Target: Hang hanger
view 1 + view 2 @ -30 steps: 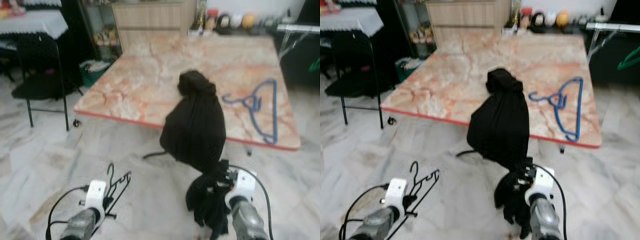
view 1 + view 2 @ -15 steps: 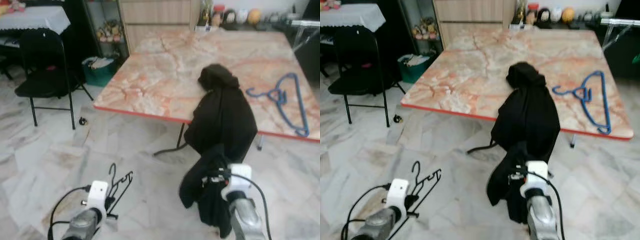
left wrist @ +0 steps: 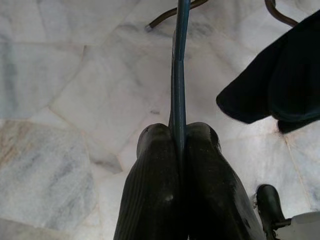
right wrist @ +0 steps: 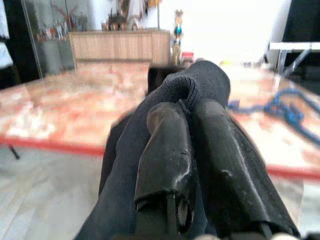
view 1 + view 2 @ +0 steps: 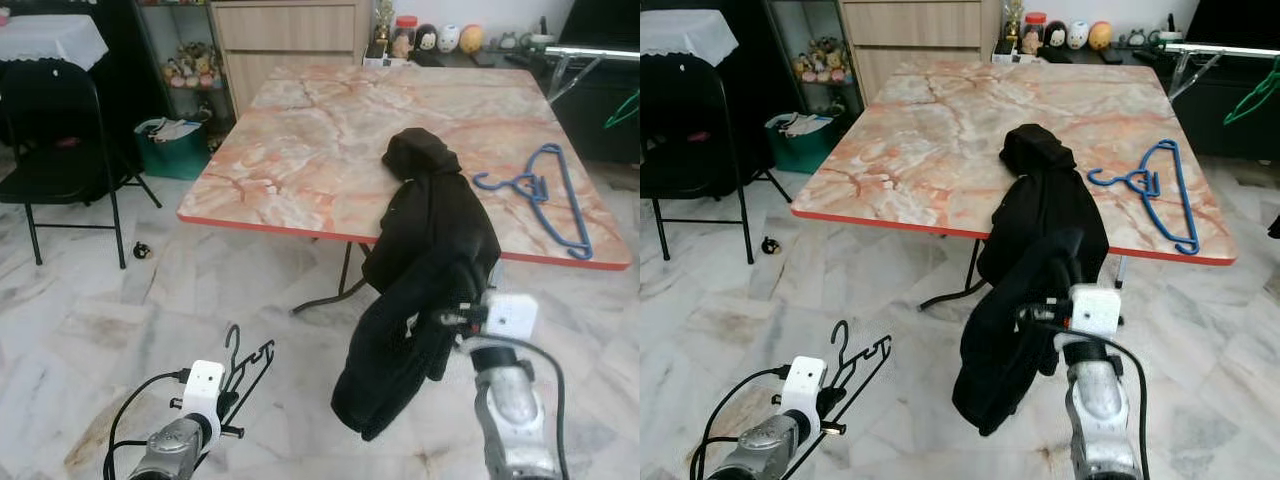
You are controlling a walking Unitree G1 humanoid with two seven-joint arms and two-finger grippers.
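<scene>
A black garment is draped over the near edge of the marble-patterned table, and its lower part hangs toward the floor. My right gripper is shut on a fold of that garment in front of the table, higher than its top. Low on the left, my left gripper is shut on the thin bar of a black wire hanger, held above the floor. In the left wrist view the hanger's bar runs out from between the closed fingers. A blue hanger lies flat on the table's right side.
A black folding chair stands at the left, with a teal bin beside it. A wooden cabinet with small figures on top is behind the table. A green hanger and a metal rack are at the far right. The floor is marble tile.
The whole view has shifted as the camera moved. My right gripper has risen, lifting the garment's lower part. The left gripper still holds the black hanger.
</scene>
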